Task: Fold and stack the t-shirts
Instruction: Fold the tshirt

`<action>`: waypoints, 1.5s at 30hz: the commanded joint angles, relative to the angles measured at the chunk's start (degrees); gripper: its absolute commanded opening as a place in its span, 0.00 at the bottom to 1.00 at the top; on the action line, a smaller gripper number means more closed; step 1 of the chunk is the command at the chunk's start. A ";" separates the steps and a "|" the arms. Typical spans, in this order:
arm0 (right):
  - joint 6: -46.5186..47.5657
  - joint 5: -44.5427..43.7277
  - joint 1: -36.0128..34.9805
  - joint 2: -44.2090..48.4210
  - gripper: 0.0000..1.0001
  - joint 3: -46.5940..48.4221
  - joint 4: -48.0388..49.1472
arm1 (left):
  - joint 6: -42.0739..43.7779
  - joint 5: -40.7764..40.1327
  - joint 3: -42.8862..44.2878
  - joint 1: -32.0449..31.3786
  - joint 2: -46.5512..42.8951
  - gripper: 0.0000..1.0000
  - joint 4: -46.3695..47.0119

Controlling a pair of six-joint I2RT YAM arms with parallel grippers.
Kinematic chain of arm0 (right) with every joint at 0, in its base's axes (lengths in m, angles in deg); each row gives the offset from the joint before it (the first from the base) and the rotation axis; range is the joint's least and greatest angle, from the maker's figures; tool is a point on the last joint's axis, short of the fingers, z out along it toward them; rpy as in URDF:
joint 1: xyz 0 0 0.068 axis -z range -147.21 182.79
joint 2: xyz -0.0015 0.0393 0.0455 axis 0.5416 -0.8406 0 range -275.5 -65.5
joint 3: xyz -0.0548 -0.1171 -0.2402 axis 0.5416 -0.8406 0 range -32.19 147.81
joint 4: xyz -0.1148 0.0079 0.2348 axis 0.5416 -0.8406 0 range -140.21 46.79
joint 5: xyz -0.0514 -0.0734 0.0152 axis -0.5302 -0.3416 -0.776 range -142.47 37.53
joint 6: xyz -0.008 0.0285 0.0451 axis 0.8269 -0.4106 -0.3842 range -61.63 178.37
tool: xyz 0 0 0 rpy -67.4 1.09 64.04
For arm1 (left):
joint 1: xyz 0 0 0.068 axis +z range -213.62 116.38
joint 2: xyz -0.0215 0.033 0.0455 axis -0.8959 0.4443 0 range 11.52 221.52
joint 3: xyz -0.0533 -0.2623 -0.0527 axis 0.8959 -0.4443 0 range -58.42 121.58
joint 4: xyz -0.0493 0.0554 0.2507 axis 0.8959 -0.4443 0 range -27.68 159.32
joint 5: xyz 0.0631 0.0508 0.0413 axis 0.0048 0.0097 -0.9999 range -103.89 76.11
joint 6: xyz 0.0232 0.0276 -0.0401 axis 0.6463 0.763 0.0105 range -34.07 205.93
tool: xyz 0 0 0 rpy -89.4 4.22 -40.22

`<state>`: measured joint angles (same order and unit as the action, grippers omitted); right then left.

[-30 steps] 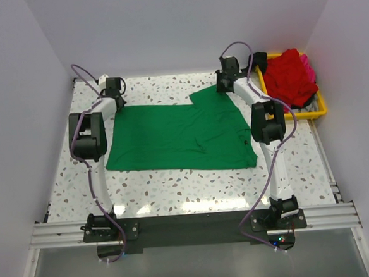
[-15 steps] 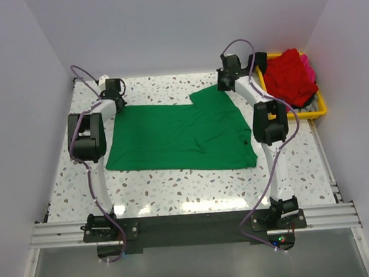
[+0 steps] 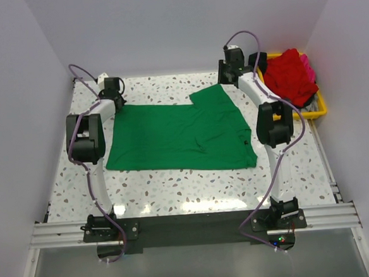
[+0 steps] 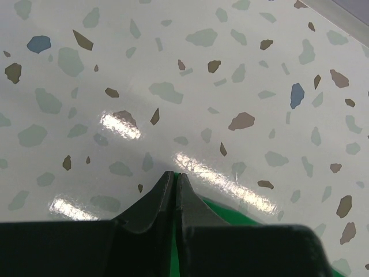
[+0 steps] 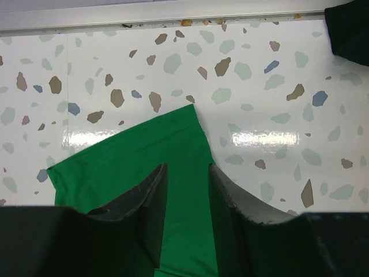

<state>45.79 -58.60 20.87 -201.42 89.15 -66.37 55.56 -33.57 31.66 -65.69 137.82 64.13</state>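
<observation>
A bright green t-shirt lies spread flat in the middle of the table. My left gripper is at its far left corner, jaws pressed together on the green cloth edge. My right gripper hovers open above the far right sleeve, fingers apart over the cloth and not holding it. A red t-shirt lies heaped in the yellow tray with a pink one at its far side.
The yellow tray stands at the back right by the wall. A dark object sits at the far right of the right wrist view. The table's back edge runs just beyond the sleeve.
My right gripper has risen and pulled back toward the far edge, off the sleeve. The left gripper and the green shirt have stayed put.
</observation>
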 commanded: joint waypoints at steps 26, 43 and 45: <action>-0.60 0.51 0.15 -13.76 0.41 10.14 2.42 | 0.75 0.70 -1.05 -0.04 -1.85 0.00 3.52; -2.45 0.51 -0.38 -11.57 0.20 7.69 2.94 | 0.66 1.14 -1.67 0.04 -1.58 0.00 4.22; -2.45 -0.02 -0.38 -10.43 0.16 7.42 3.03 | 0.66 1.22 -1.75 0.04 -1.50 0.00 4.31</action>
<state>44.02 -57.55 20.81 -214.49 97.61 -63.55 55.56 -32.50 30.68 -65.69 137.82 65.38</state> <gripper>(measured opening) 0.179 0.080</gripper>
